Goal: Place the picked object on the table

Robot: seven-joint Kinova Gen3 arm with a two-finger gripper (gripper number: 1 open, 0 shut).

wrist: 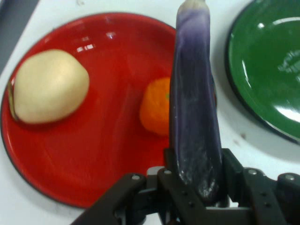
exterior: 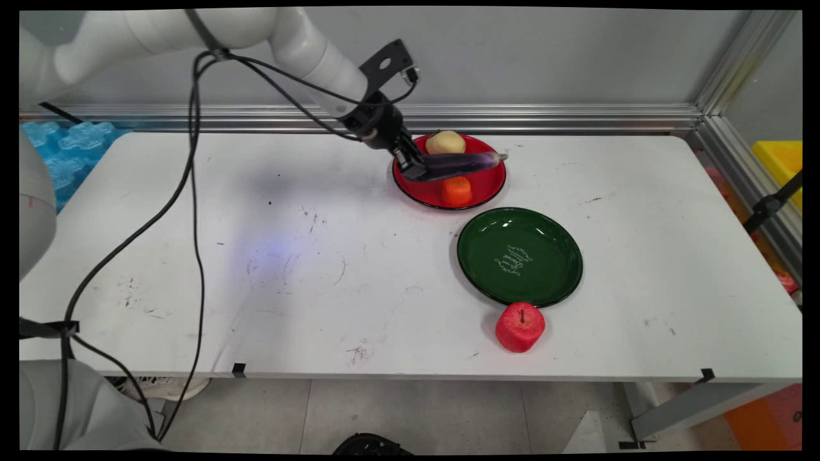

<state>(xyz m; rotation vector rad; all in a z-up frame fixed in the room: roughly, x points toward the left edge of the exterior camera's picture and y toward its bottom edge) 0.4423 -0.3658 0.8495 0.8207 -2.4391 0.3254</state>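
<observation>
The black gripper (exterior: 416,168) is clenched on one end of a long purple eggplant (exterior: 462,162), its two fingers (wrist: 236,171) pressed against either side of the vegetable. The eggplant sticks out roughly level from the gripper and hangs over the red plate (exterior: 490,186), its far tip with a pale stem reaching past the plate's right rim.

The red plate sits toward the far edge of the white table (exterior: 256,256), a little right of the middle. On it lie a pale yellow pear-like fruit at the far side and an orange, tangerine-like fruit (exterior: 456,191) at the near side; the eggplant passes between them in the main view, above the plate.

Just nearer and to the right, a green plate (exterior: 551,282) with white lettering in its middle lies close beside the red one. A red apple (exterior: 519,327) stands by the green plate's near rim, close to the table's near edge.
</observation>
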